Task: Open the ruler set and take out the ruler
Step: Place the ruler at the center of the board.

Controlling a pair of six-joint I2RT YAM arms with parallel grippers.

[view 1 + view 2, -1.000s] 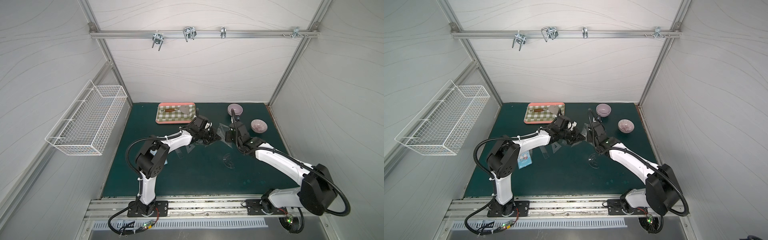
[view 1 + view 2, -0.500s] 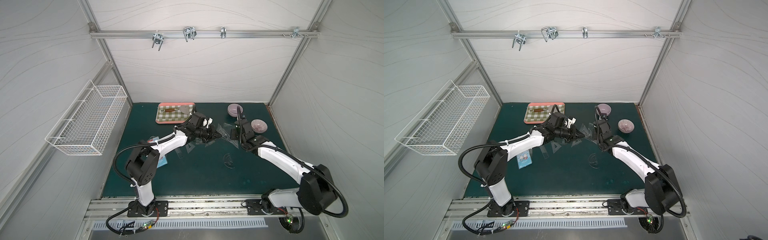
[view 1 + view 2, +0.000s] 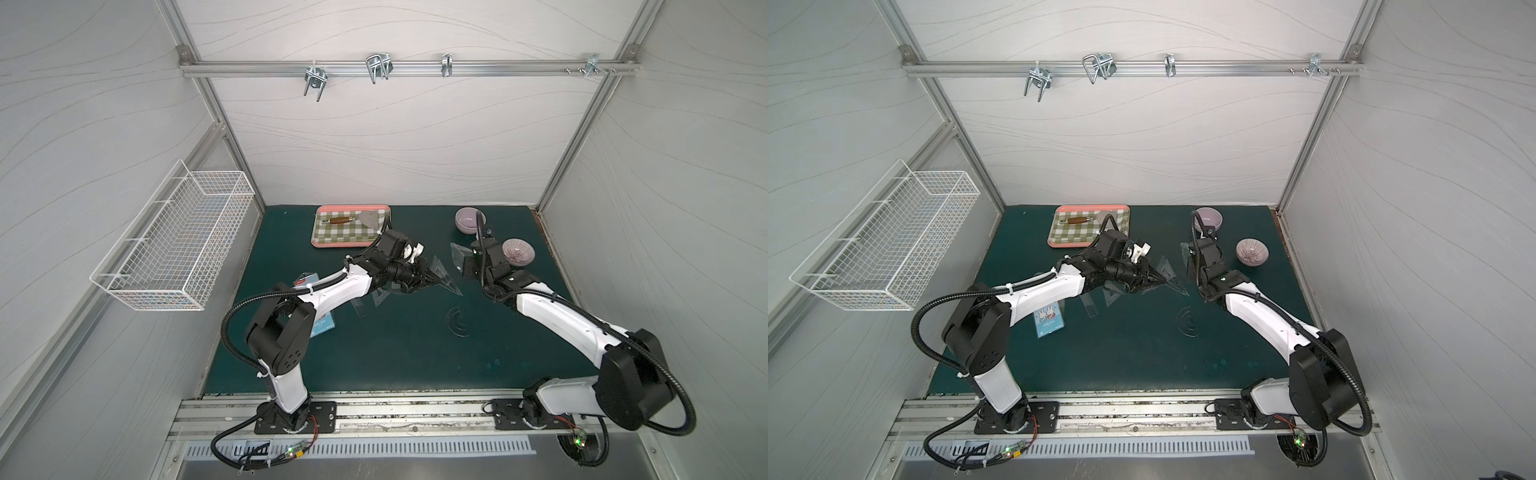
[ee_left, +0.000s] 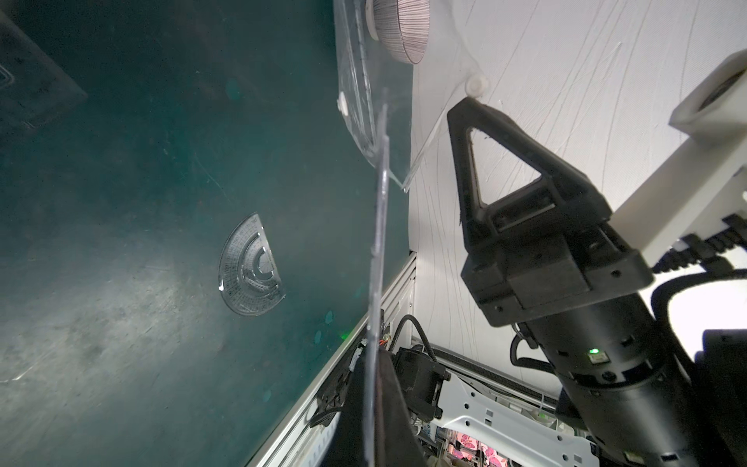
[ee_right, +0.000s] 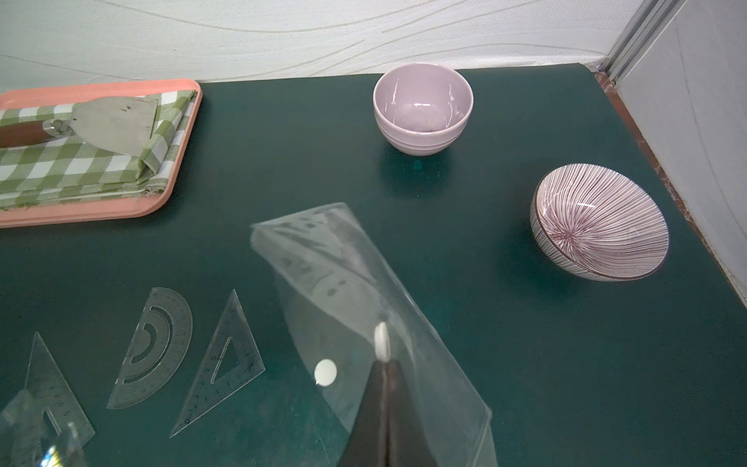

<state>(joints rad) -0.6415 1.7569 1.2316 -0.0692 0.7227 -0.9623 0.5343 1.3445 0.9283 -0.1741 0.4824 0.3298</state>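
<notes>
Separation is the step in hand, as I judge it. The right gripper [image 5: 384, 370] is clamped tight on the pouch [image 5: 343, 275] beside its white snap [image 5: 325, 372], and the left gripper [image 3: 430, 280] is pinched fully closed on a thin clear piece [image 4: 378, 250].

To do it well, the right arm should hold the pouch steady above the mat [image 3: 395, 357]. The left should draw its piece straight away in its own plane, without twisting, because thin plastic bends and can slip from narrow fingers. It should then be laid flat on bare mat, apart from the rest.

In both top views the pouch sits right of centre, near the striped bowl [image 5: 598, 226]. The ruler [image 3: 360, 309] appears to lie on the mat left of centre, partly under the left forearm, so it looks already out.

The left wrist view shows the held piece only edge-on, as a bright line up the middle of the frame, so its shape cannot be told there. A top view suggests a set square at the fingertips. That wrist view also shows a protractor [image 4: 250, 269] lying left of centre. Only the right wrist view shows the pouch's faint markings, though not whether it is empty, and the set squares [image 5: 220, 364] at lower left.
</notes>
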